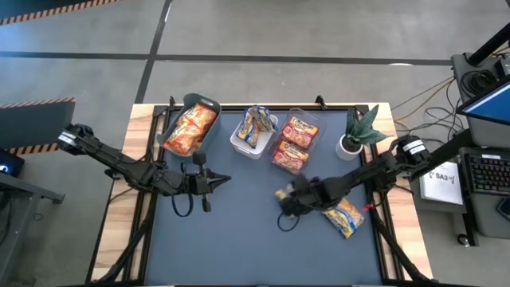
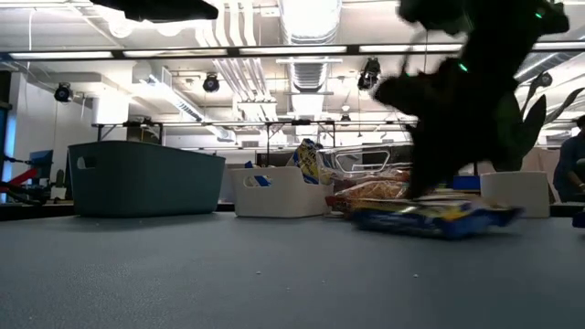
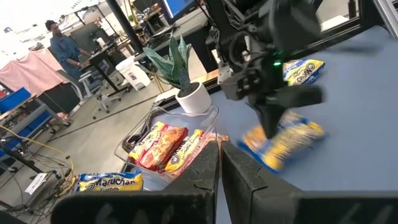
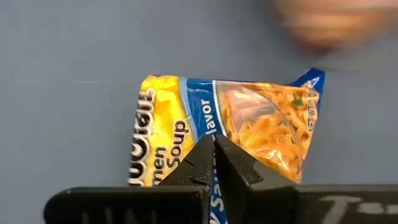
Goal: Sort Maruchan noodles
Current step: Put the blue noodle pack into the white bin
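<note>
**Right gripper pinching a blue-and-yellow packet, left gripper idle**

High view: blue table (image 1: 239, 239) with three bins along the far edge. Grey-green bin (image 1: 204, 106) at far left holds orange-red packets (image 1: 191, 130). White bin (image 1: 241, 142) in the middle holds blue-and-yellow packets (image 1: 256, 123) standing up. Clear bin (image 1: 312, 121) to its right holds packets with red print (image 1: 295, 143). Potted plant (image 1: 357, 134) at far right. Left gripper (image 1: 225, 181) sits left of centre over bare table, fingers together, holding nothing. Right gripper (image 1: 284, 197) is right of centre; a loose blue-and-yellow packet (image 1: 344, 215) lies flat just right of it, under the arm.

Low view: blurred packet (image 2: 439, 217) held in the right gripper at right, dark arm above it. Bins behind, at left and centre.

Left wrist view: own fingers (image 3: 202, 171) closed together. Right gripper (image 3: 273, 127) farther off, a blurred packet (image 3: 283, 142) at its tip, another (image 3: 301, 70) beyond.

Right wrist view: fingers (image 4: 200, 162) clamped tight on the edge of a blue-and-yellow packet (image 4: 249, 124).
</note>
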### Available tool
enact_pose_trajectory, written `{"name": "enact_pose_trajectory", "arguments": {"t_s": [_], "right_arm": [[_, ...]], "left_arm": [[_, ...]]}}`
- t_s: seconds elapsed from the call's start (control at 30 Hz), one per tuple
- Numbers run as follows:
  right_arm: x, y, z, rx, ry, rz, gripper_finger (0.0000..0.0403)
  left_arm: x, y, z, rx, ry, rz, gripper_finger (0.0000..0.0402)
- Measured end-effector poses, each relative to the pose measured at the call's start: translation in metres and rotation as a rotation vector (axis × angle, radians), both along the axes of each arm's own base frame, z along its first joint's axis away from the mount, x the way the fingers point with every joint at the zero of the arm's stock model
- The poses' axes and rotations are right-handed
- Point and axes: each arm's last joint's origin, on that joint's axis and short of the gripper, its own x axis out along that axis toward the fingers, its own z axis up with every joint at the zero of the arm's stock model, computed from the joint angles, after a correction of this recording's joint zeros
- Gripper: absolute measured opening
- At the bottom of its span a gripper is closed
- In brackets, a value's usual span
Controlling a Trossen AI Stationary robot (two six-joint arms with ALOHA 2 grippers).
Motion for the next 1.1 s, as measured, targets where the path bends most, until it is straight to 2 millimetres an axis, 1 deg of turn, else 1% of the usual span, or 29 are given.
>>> {"name": "enact_pose_trajectory", "arguments": {"t_s": [0.1, 0.17, 0.27, 0.4, 0.6, 0.7, 0.8, 0.93, 1.0, 1.1], "right_arm": [[0.021, 0.007, 0.012, 0.002, -0.215, 0.121, 0.0009], [0.028, 0.008, 0.025, -0.023, -0.296, 0.178, 0.0009], [0.031, 0.008, 0.043, -0.053, -0.306, 0.225, 0.0009], [0.025, 0.008, 0.055, -0.043, -0.238, 0.261, 0.0009], [0.014, 0.009, 0.046, 0.104, -0.107, 0.285, 0.0009], [0.008, 0.013, 0.038, 0.189, -0.054, 0.262, 0.0009], [0.003, 0.022, 0.037, 0.298, -0.028, 0.256, 0.0009], [-0.003, 0.034, 0.037, 0.372, -0.011, 0.231, 0.0009], [-0.004, 0.038, 0.037, 0.374, -0.015, 0.223, 0.0009], [-0.005, 0.040, 0.037, 0.296, -0.046, 0.199, 0.0009]], "left_arm": [[0.000, 0.000, 0.000, -0.001, -0.001, 0.000, 0.0000], [0.000, 0.000, 0.000, -0.001, -0.001, 0.000, 0.0000], [0.000, 0.000, 0.000, -0.005, -0.003, -0.001, 0.0000], [0.001, 0.000, 0.000, -0.012, -0.005, -0.006, 0.0000], [0.008, -0.004, -0.003, -0.038, -0.021, -0.013, 0.0000], [0.014, -0.007, -0.011, -0.078, -0.013, -0.003, 0.0000], [0.021, -0.010, -0.022, -0.166, 0.010, 0.020, 0.0000], [0.033, -0.016, -0.044, -0.251, 0.058, 0.053, 0.0000], [0.039, -0.019, -0.055, -0.280, 0.079, 0.050, 0.0000], [0.048, -0.025, -0.070, -0.316, 0.118, -0.017, 0.0000]]}}
